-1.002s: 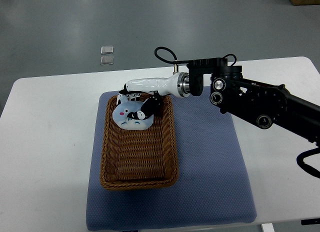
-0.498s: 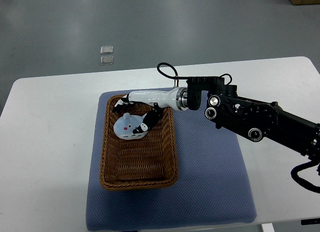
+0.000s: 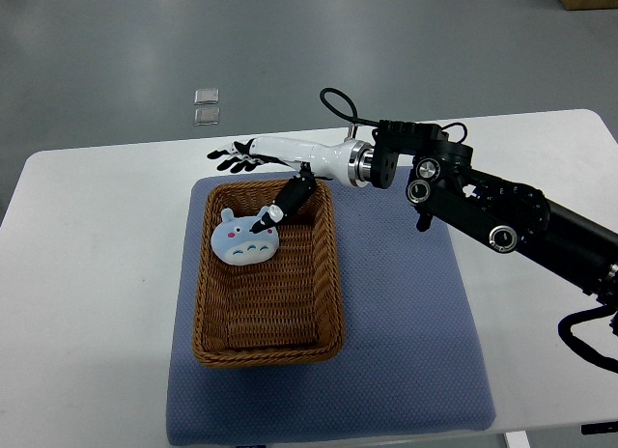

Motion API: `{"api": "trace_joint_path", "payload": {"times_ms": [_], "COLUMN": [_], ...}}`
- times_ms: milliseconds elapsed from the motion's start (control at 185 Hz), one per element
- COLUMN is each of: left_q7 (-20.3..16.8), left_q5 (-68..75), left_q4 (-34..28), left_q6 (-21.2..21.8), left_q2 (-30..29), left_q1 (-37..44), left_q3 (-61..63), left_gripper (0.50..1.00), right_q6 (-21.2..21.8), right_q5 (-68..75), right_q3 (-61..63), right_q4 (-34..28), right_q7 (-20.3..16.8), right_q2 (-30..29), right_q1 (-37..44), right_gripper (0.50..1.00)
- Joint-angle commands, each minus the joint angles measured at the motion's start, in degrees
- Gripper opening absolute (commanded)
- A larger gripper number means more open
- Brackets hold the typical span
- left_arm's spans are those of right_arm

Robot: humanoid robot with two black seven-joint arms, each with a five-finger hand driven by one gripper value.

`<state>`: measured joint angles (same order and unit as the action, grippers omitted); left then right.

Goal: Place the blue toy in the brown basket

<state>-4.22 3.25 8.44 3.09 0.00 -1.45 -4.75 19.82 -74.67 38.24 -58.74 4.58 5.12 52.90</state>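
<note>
The blue toy (image 3: 244, 239), a round pale-blue plush with a face, lies inside the brown wicker basket (image 3: 328, 274) near its far end. My right hand (image 3: 253, 182) hovers over the basket's far rim, white with black fingers (image 3: 228, 157) spread wide. Its thumb (image 3: 275, 212) still points down at the toy's right edge, but nothing is held. The black right arm (image 3: 483, 211) reaches in from the right edge. The left arm is out of view.
The basket sits on a blue-grey mat (image 3: 406, 351) laid on the white table (image 3: 87, 274). Two small clear squares (image 3: 206, 106) lie on the grey floor beyond the table's far edge.
The hand let go of the blue toy, which now lies flat in the basket. The fingers spread and the hand rose and drew back over the far rim.
</note>
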Motion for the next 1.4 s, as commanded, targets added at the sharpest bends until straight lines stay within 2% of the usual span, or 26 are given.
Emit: {"api": "trace_joint_path", "payload": {"times_ms": [0, 146, 347, 791, 975, 1165, 1393], "left_q7": [0.0, 0.0, 0.0, 0.0, 0.0, 0.0, 0.0], "left_q5": [0.0, 0.0, 0.0, 0.0, 0.0, 0.0, 0.0], "left_q4": [0.0, 0.0, 0.0, 0.0, 0.0, 0.0, 0.0], "left_q6": [-0.01, -0.01, -0.01, -0.01, -0.01, -0.01, 0.07], "left_q2": [0.0, 0.0, 0.0, 0.0, 0.0, 0.0, 0.0], "left_q1": [0.05, -0.04, -0.04, -0.04, 0.05, -0.04, 0.05], "left_q3": [0.0, 0.0, 0.0, 0.0, 0.0, 0.0, 0.0], "left_gripper": [1.0, 1.0, 1.0, 1.0, 1.0, 1.0, 1.0], "right_q6": [-2.94, -6.19, -7.33, -11.99, -11.99, -9.97, -6.55], "right_q5": [2.77, 7.95, 17.98, 38.98, 50.94, 59.46, 66.67], "right_q3": [4.21, 7.55, 11.6, 20.3, 20.39, 20.47, 20.39], "right_q4": [2.31, 6.97, 14.53, 23.58, 29.65, 35.27, 36.59], "right_q7": [-0.01, -0.01, 0.43, 0.6, 0.43, 0.43, 1.39], "right_q2": [-0.02, -0.72, -0.64, -0.02, 1.03, 1.39, 1.3], "right_q1": [-1.48, -2.45, -2.45, -3.51, -3.33, -3.07, -3.15], "right_gripper": [0.901, 0.901, 0.903, 0.905, 0.905, 0.905, 0.905]}}
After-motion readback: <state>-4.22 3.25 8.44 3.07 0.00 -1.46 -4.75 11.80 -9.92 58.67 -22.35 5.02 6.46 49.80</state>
